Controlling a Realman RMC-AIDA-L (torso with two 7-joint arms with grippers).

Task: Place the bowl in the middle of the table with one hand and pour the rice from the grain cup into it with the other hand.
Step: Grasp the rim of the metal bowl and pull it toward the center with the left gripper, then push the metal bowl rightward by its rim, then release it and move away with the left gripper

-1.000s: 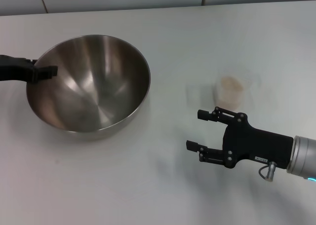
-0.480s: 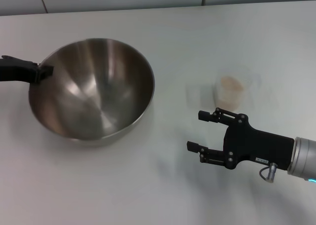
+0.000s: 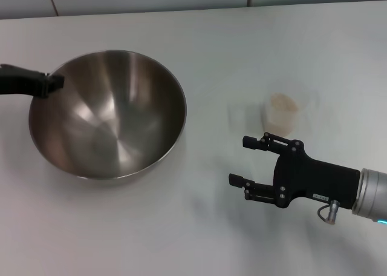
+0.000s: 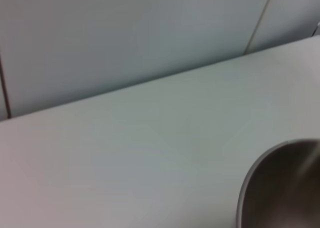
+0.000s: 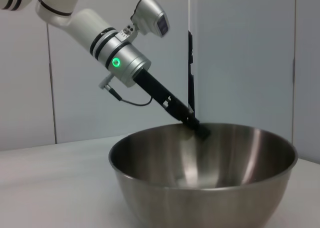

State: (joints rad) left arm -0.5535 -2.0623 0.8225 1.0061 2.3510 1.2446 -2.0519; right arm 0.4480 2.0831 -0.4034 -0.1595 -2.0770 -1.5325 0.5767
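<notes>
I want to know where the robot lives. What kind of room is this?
Probably a robot test lab, not a home kitchen: a bare white table, plain panelled walls, and only a steel bowl and a grain cup.

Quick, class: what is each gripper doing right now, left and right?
Left gripper: shut on the bowl at its rim.
Right gripper: open, holding nothing, near the grain cup.

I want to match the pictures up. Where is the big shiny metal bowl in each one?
Head view: the big round steel bowl sits left of centre.
Left wrist view: only its rim shows, at a corner.
Right wrist view: it fills the lower middle.
Shared landmark: the plain white table under it.
</notes>
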